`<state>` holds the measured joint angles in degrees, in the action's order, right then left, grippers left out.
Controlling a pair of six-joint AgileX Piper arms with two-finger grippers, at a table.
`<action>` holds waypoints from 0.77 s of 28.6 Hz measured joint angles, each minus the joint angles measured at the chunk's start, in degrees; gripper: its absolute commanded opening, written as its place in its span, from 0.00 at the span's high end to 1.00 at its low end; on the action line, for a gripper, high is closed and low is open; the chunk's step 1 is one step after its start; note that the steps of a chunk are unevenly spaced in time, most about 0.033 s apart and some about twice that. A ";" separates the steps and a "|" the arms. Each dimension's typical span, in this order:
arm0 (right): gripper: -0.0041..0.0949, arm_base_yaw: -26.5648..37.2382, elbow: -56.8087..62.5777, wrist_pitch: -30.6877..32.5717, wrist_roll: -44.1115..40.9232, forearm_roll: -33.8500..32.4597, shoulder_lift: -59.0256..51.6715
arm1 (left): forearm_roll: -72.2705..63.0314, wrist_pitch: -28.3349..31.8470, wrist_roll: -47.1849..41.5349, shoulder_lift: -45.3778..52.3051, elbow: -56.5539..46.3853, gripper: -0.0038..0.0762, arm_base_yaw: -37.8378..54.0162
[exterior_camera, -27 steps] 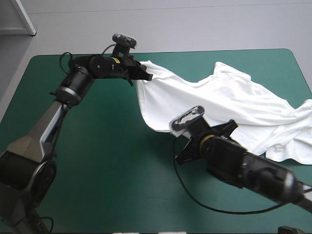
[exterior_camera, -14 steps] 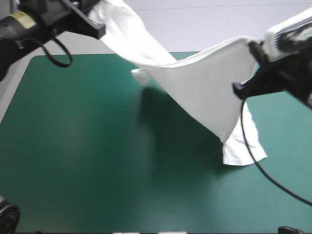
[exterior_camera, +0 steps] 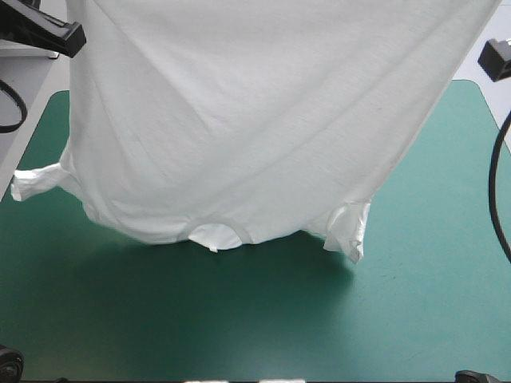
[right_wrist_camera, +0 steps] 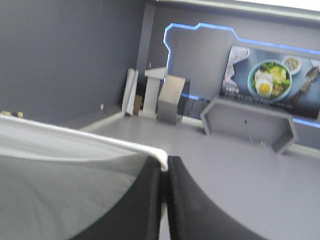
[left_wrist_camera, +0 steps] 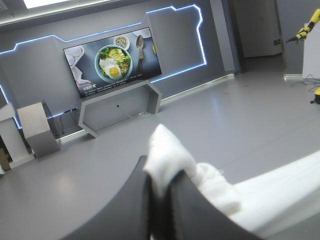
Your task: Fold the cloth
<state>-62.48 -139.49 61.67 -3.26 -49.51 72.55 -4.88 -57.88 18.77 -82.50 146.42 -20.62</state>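
- Holding the T-shirt (exterior_camera: 239, 120) high over the teal-green surface (exterior_camera: 255, 335), spread wide as a single white sheet that fills most of the high view.
- Gripping it upside down, with the neck opening (exterior_camera: 215, 236) and both sleeves hanging lowest and the upper edge running out of sight past the high view's top.
- Dangling one sleeve (exterior_camera: 33, 182) by the surface's left edge and the other sleeve (exterior_camera: 350, 233) right of the neck opening, nearer the middle.
- Throwing a broad shadow (exterior_camera: 239, 275) on the surface just under the low edge; cannot tell whether touching there or hanging clear.
- On the left: jaws clenched on a bunched fold (left_wrist_camera: 170, 160) of the white fabric, black fingers (left_wrist_camera: 125, 212) drawn together with the wad poking up between them.
- On the right: jaws likewise pinched all but closed on a thin rolled edge (right_wrist_camera: 161, 164) of the sheet, black fingers (right_wrist_camera: 142, 200) nearly meeting, the fabric stretching away to one side of them.
- In the high view, showing only a black piece of the left arm (exterior_camera: 44, 32) and of the right arm (exterior_camera: 497, 60) at the sheet's upper corners.
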 measured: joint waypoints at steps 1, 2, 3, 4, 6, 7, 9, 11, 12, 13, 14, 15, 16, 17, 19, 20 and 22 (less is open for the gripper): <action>0.98 0.00 0.00 -2.07 0.19 0.00 0.21 | 0.58 0.00 0.17 -0.05 0.33 0.96 0.00; 0.98 0.00 -0.05 -3.77 0.39 0.00 0.29 | 1.12 0.00 0.40 -0.05 0.75 0.96 0.00; 0.98 0.00 -0.10 -5.67 0.46 0.00 0.65 | 1.79 0.00 0.56 -0.05 1.23 0.96 0.00; 0.98 0.00 -0.10 -7.49 0.59 0.00 0.93 | 2.61 0.00 0.74 -0.05 1.82 0.96 0.00; 0.98 0.00 -0.10 -9.99 0.63 0.00 1.60 | 4.12 -0.12 0.75 -0.05 2.74 0.96 0.00; 0.98 0.00 -0.17 -10.61 0.63 0.00 2.04 | 4.88 -0.12 0.80 -0.05 3.09 0.96 0.00; 0.98 0.00 -0.17 -10.74 0.73 -0.25 3.11 | 6.14 -0.12 1.18 0.01 3.31 0.96 0.00; 0.98 0.00 -0.17 -10.05 0.63 -1.74 4.47 | 6.75 -0.07 1.90 -0.06 3.42 0.96 0.00; 0.98 0.08 -0.17 -9.54 0.17 -2.90 5.18 | 6.91 -0.07 2.05 -0.17 3.35 0.96 0.00; 0.98 0.52 -0.17 -8.65 -0.82 -4.63 6.16 | 7.03 -0.07 2.30 -0.34 3.05 0.96 0.00; 0.98 1.29 -0.17 -7.60 -2.12 -6.40 7.26 | 7.03 -0.07 2.36 -0.67 2.60 0.96 0.00; 0.98 2.34 -0.17 -6.73 -3.21 -7.62 8.22 | 7.04 -0.07 2.41 -0.88 2.07 0.96 0.00; 0.98 4.21 -0.17 -5.83 -4.32 -7.86 9.48 | 7.09 -0.12 2.47 -1.34 1.20 0.96 0.00; 0.98 6.73 -0.17 -5.10 -5.00 -6.97 10.79 | 7.09 -0.12 2.47 -1.89 0.06 0.96 0.00; 0.98 12.79 -0.17 -4.32 -5.47 -1.94 13.57 | 7.09 -0.12 2.47 -3.37 -2.67 0.96 0.00; 0.98 16.82 -0.17 -3.98 -5.28 2.50 15.10 | 7.14 0.08 2.22 -4.30 -4.48 0.96 0.00; 0.98 29.36 -0.17 -2.87 -2.96 17.62 20.05 | 7.35 1.46 1.31 -7.67 -10.50 0.96 0.00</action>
<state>-33.11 -139.66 58.80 -6.22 -31.89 92.60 2.47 -56.42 20.08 -90.17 135.92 -20.62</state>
